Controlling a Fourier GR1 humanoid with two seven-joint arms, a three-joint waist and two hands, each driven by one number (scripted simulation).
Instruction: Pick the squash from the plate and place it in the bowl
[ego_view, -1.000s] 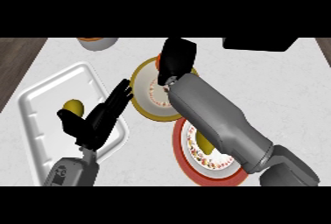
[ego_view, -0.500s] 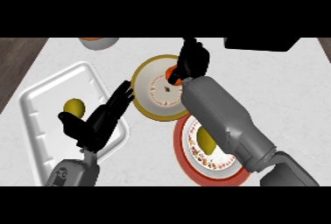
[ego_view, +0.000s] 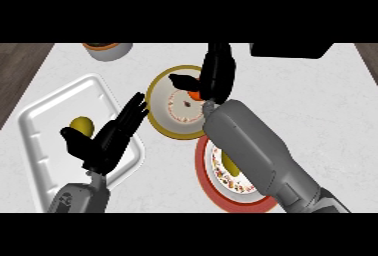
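My right hand (ego_view: 215, 75) hovers over the far edge of a yellow-rimmed dish (ego_view: 159, 117), fingers straight and pointing away, thumb out to the left. A small orange thing (ego_view: 193, 94) peeks out at the heel of the palm, over the dish's patterned middle; I cannot tell if the hand touches it. Nearer to me lies a red-rimmed plate (ego_view: 203, 172) with a yellow-green piece (ego_view: 230, 167) on it, largely hidden by my right forearm. My left hand (ego_view: 103, 142) rests open over a white tray.
The white tray (ego_view: 44, 117) at the left holds a yellow fruit (ego_view: 81, 125). A grey bowl with orange inside (ego_view: 107, 50) stands at the far edge. A black block (ego_view: 288, 50) sits at the far right. Dark wood borders the counter's side edges.
My right hand has moved right and slightly nearer to me across the yellow-rimmed dish, uncovering more of its middle. The orange thing has moved right and nearer to me. The left hand has not moved.
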